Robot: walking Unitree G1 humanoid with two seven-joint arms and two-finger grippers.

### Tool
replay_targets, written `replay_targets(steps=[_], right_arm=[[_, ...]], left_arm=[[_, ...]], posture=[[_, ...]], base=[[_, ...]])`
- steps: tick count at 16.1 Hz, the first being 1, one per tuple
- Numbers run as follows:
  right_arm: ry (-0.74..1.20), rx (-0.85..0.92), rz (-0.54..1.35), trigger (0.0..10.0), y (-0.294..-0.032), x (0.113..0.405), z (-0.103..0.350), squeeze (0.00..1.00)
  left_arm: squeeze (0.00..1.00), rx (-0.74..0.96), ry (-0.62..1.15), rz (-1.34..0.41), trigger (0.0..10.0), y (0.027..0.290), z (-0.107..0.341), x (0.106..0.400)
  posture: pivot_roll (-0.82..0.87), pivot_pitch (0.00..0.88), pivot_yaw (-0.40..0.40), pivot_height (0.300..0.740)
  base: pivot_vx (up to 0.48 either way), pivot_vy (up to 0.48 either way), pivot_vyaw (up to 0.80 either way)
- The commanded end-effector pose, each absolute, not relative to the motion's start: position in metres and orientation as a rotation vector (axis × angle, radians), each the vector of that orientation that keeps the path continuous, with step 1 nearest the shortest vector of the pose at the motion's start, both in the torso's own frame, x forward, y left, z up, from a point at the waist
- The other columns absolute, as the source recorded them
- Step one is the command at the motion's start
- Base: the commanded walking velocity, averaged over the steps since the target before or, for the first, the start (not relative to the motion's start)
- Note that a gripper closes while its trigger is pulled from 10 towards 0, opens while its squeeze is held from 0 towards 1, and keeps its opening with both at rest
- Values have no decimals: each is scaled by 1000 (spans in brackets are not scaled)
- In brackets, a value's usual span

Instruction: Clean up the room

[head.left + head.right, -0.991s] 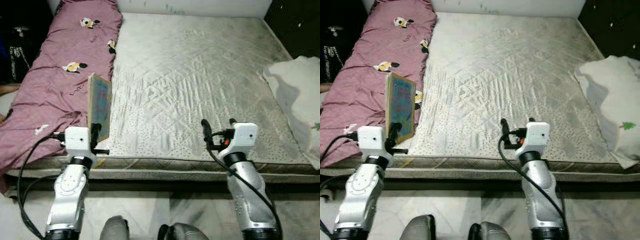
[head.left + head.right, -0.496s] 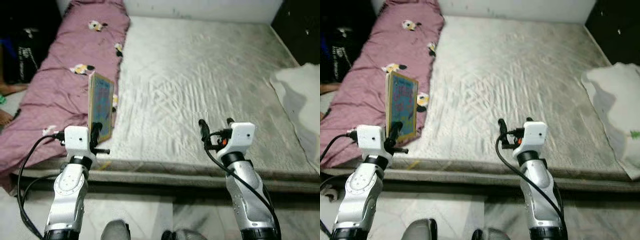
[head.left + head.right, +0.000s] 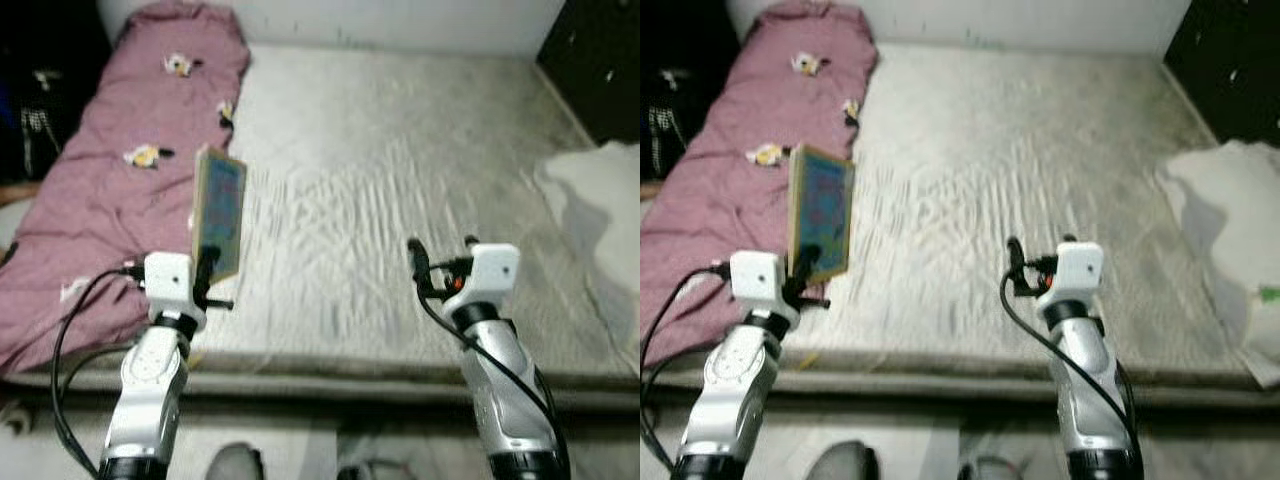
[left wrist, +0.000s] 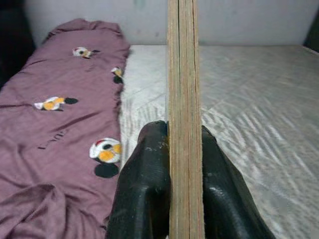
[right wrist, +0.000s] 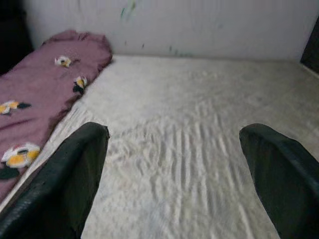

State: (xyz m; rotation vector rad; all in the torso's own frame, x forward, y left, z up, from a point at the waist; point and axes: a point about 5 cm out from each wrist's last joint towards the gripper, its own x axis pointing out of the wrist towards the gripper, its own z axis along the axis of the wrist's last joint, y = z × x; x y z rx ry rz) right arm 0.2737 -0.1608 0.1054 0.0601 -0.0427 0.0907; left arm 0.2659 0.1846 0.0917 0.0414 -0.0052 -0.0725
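Upright, a thin flat book (image 3: 219, 213) sits clamped in the left pincer (image 4: 171, 164).

— Where are we, then?
— A bedroom in a home, no question. A big bare mattress (image 3: 400, 170) with quilted grey-white ticking takes up the middle of the scene.
— And along its left side?
— A mauve quilt (image 3: 130, 190) with little cartoon prints, lying rumpled down that edge. On the mattress's right edge sits a white pillow (image 3: 1230, 230). A plain pale wall (image 5: 199, 25) stands at its head, and pale floor (image 3: 320, 450) runs along its near edge.
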Motion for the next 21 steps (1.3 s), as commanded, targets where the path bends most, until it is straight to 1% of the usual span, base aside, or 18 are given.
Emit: replay_targets(steps=[1,8,11,21], right_arm=[[-50,59,97,10000,-157,274,107,0],[-47,72,79,10000,-160,274,106,0],[-47,65,65,10000,-165,273,105,0],[-39,70,53,10000,-166,274,104,0]], left_arm=[[0,57,-36,-26,10000,194,99,267],[0,79,-17,-39,10000,194,96,265],[0,74,-19,-39,10000,195,97,266],[0,63,-19,-47,10000,192,97,266]], posture=[[23,119,-49,740],[26,129,-51,740],[23,133,-49,740],[23,133,-50,740]], base=[[0,0,0],[0,0,0],[0,-308,0],[0,-333,0]])
